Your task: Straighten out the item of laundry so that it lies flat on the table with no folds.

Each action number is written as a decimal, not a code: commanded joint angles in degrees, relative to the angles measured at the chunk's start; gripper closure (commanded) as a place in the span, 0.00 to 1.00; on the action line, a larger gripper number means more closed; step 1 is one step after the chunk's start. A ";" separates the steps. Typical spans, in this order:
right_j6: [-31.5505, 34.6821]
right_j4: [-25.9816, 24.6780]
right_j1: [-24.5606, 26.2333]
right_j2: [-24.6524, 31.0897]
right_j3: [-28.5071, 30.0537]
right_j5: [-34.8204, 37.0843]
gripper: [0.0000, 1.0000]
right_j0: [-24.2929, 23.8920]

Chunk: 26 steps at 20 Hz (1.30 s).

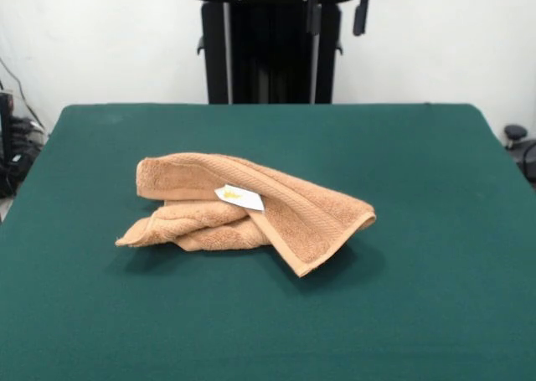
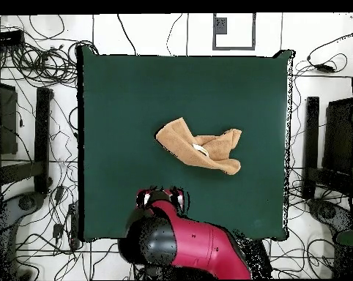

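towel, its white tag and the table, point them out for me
towel [image 1: 293,213], front view, on its upper folded layer
white tag [image 1: 239,198], front view, middle of the tag
table [image 2: 128,102], overhead view, bare green cloth

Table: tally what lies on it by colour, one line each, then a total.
Light-brown: 1, the towel, crumpled and folded over itself
White with yellow print: 1, the tag attached to the towel
Total: 2, one loose item plus its tag, both on the green table
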 commanded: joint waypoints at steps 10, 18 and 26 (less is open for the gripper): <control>6.04 -2.20 12.25 4.67 -4.39 -6.22 0.00 -0.49; 4.90 -0.31 8.56 4.56 -7.20 2.16 0.00 -0.87; 5.01 0.04 8.29 3.17 -14.04 12.03 0.00 -0.02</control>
